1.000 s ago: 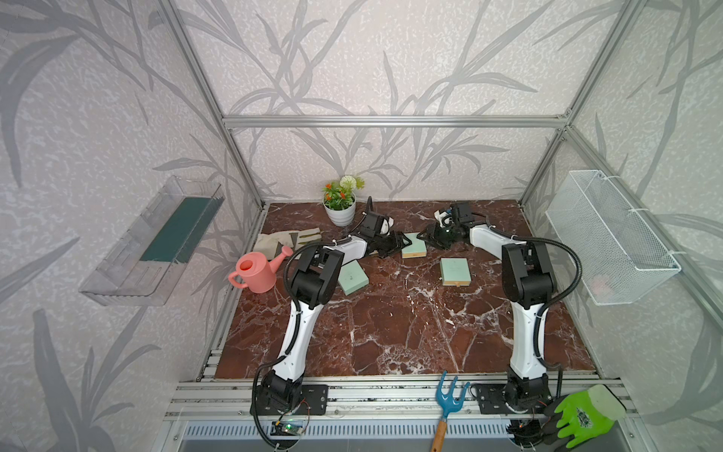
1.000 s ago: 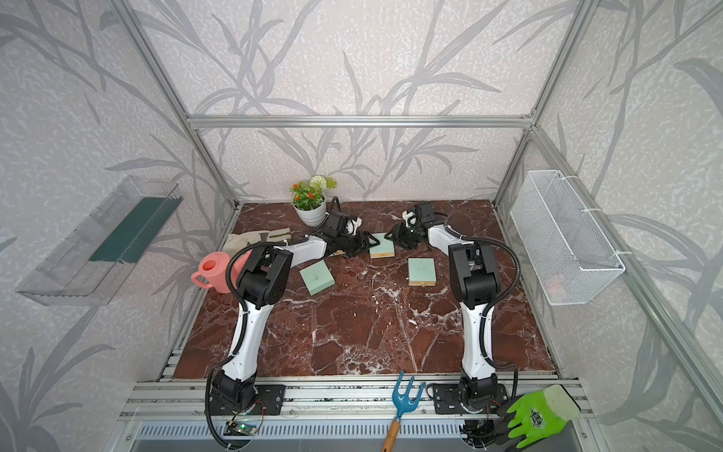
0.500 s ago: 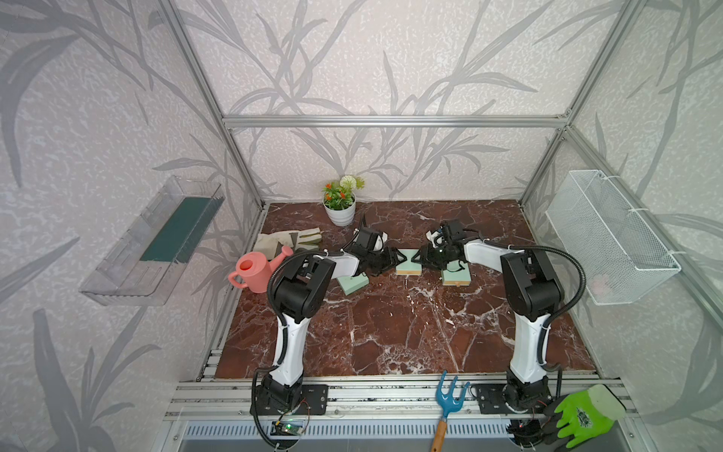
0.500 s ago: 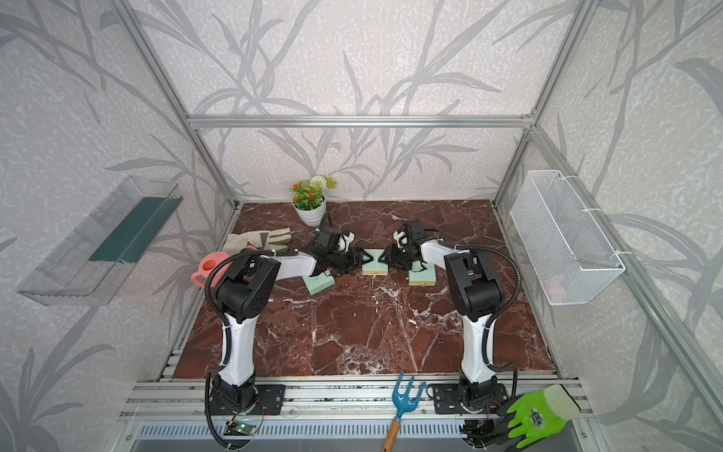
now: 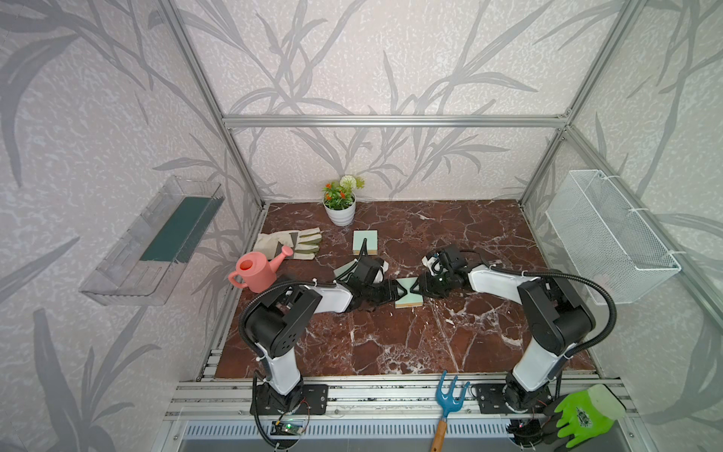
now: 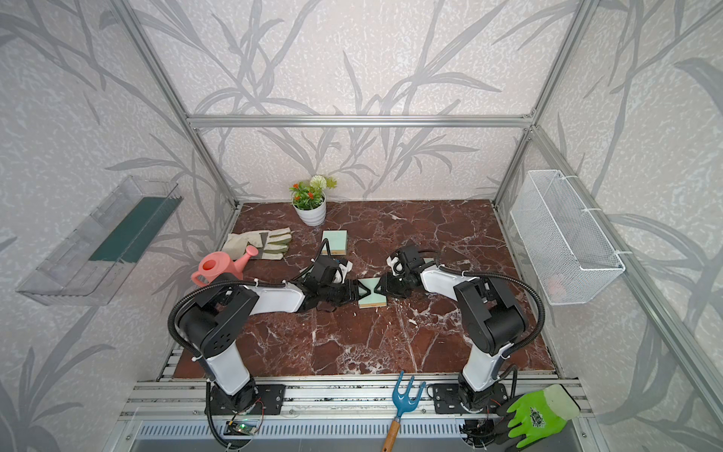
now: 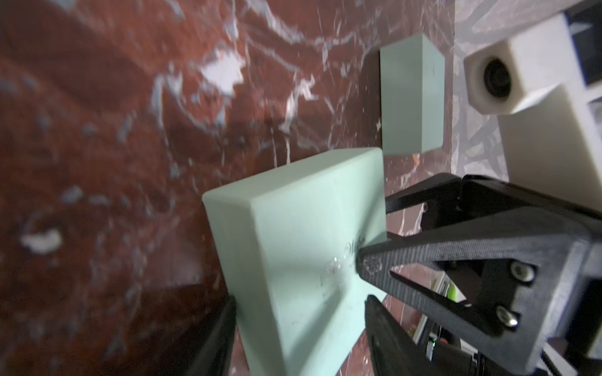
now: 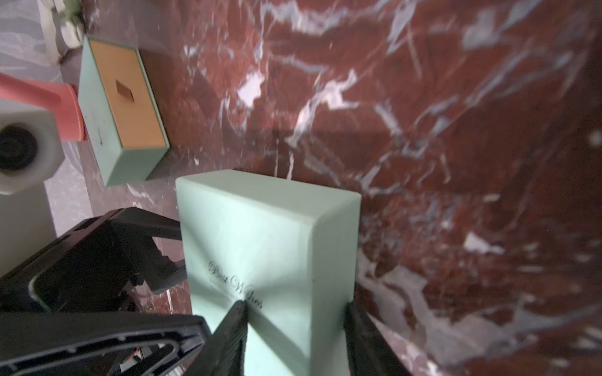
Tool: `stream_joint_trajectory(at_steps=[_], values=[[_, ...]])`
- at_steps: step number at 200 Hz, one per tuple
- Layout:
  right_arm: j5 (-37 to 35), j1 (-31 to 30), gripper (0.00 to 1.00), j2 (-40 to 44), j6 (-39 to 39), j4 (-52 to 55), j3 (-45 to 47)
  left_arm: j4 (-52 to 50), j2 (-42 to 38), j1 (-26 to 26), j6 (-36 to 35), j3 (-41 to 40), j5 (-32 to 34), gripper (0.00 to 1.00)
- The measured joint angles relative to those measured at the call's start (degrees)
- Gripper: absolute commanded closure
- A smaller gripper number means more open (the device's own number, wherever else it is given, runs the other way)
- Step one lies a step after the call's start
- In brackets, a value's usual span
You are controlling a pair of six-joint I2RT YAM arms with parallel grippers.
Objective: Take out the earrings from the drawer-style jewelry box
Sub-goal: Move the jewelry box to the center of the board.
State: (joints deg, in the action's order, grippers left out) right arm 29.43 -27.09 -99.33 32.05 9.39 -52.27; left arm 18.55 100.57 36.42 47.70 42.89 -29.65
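Note:
A closed mint-green jewelry box (image 5: 409,302) (image 6: 371,300) is in mid-table, pinched from both ends. My left gripper (image 5: 403,290) (image 7: 299,338) is shut on one end across the box's thickness. My right gripper (image 5: 414,289) (image 8: 296,335) is shut on the opposite end, one finger (image 8: 236,322) denting the lid beside the script lettering. The two sets of fingertips nearly meet over the lid. Its drawer is shut, so the earrings are hidden.
A second mint box (image 5: 365,242) (image 6: 334,241) lies behind, and a third (image 5: 343,269) shows partly under my left wrist. A pink watering can (image 5: 256,271), a work glove (image 5: 289,243) and a potted plant (image 5: 339,203) stand at the back left.
Both arms have carried the box from the back of the table toward the front middle. Both grips on it have stayed the same.

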Motion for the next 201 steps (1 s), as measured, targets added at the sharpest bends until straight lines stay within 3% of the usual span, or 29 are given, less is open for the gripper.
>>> stream_joint_trajectory(at_steps=[87,161,201], values=[[-4.48,-7.15,0.50,3.15,-0.74,2.84,0.61,0.66,-11.10,7.50,2.23,-11.76,6.93,0.36],[-0.48,-9.77,0.42,-3.02,-1.70,-1.03,-4.87,0.24,-15.69,13.27,3.56,-15.80,8.02,0.34],[0.59,-11.02,0.33,-3.91,-1.68,-1.05,-6.34,-6.29,-26.29,13.84,5.07,-21.49,12.87,0.33]])
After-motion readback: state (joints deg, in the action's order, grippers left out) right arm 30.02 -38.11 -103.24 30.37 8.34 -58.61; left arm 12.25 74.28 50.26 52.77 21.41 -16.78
